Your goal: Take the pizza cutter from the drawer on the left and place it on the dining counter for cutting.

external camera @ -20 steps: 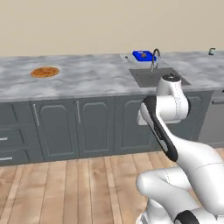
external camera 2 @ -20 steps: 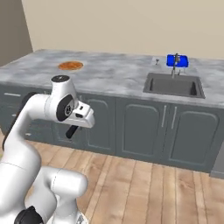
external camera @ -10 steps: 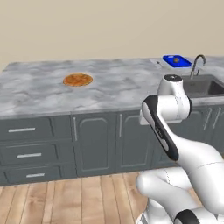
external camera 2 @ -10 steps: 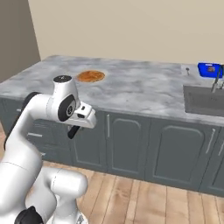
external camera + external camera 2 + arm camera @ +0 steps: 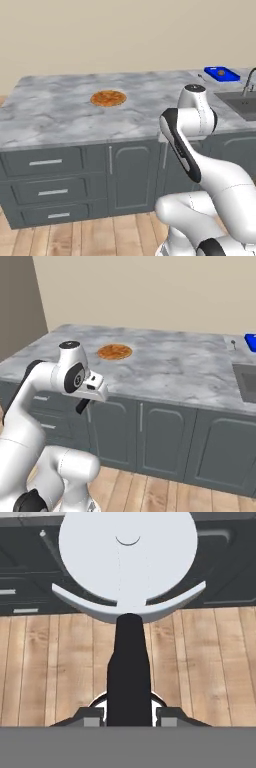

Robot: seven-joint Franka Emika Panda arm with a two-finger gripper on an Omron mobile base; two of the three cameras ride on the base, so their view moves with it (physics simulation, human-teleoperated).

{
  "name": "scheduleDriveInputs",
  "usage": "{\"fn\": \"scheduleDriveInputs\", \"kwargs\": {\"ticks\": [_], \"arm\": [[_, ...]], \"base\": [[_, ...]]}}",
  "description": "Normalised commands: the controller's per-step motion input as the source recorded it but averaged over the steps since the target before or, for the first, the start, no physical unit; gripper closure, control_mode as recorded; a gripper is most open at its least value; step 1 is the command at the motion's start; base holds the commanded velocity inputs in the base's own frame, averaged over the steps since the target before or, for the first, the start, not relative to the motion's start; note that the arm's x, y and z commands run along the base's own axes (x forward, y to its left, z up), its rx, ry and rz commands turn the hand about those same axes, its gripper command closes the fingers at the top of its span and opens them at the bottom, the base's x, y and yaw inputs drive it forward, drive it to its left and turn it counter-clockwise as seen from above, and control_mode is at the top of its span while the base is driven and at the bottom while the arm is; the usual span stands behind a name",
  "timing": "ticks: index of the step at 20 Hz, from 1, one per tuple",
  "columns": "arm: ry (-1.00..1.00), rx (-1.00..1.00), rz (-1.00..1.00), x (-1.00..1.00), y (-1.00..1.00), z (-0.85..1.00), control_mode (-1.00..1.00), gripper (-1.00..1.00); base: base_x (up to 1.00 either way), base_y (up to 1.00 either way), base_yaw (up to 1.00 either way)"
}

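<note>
Gripper [image 5: 129,716] closed on the black handle of the pizza cutter [image 5: 128,587], with the tool's long axis running straight out from the jaws and the silvery wheel blade at the far end. In the hand view the blade hangs over the wooden floor [image 5: 50,662], with dark cabinet fronts beyond it. In the right base view the gripper [image 5: 84,404] sits low, in front of the cabinets and under the front edge of the marble, cutter handle pointing down. The dining counter [image 5: 175,371] lies above and beyond the gripper. The pizza [image 5: 115,351] rests farther back on that top, slightly right of the gripper. Judgement: placement requires a lift above the edge, then a forward reach towards bare marble beside the pizza. The drawers [image 5: 45,162] at the left stand closed.
</note>
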Motion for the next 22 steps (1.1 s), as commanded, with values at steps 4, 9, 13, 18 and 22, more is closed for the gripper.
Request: {"fn": "scheduleDriveInputs", "kwargs": {"ticks": [4, 9, 13, 18, 22], "arm": [[0.0, 0.0, 0.0, 0.0, 0.0, 0.0, 1.0, 1.0], [0.0, 0.0, 0.0, 0.0, 0.0, 0.0, 1.0, 1.0], [0.0, 0.0, 0.0, 0.0, 0.0, 0.0, 1.0, 1.0], [0.0, 0.0, 0.0, 0.0, 0.0, 0.0, 1.0, 1.0], [0.0, 0.0, 0.0, 0.0, 0.0, 0.0, 1.0, 1.0]], "base": [[0.81, 0.05, -0.18], [0.87, 0.27, -0.2], [0.73, 0.07, -0.11], [0.59, 0.01, -0.07], [0.43, 0.05, -0.07]]}}
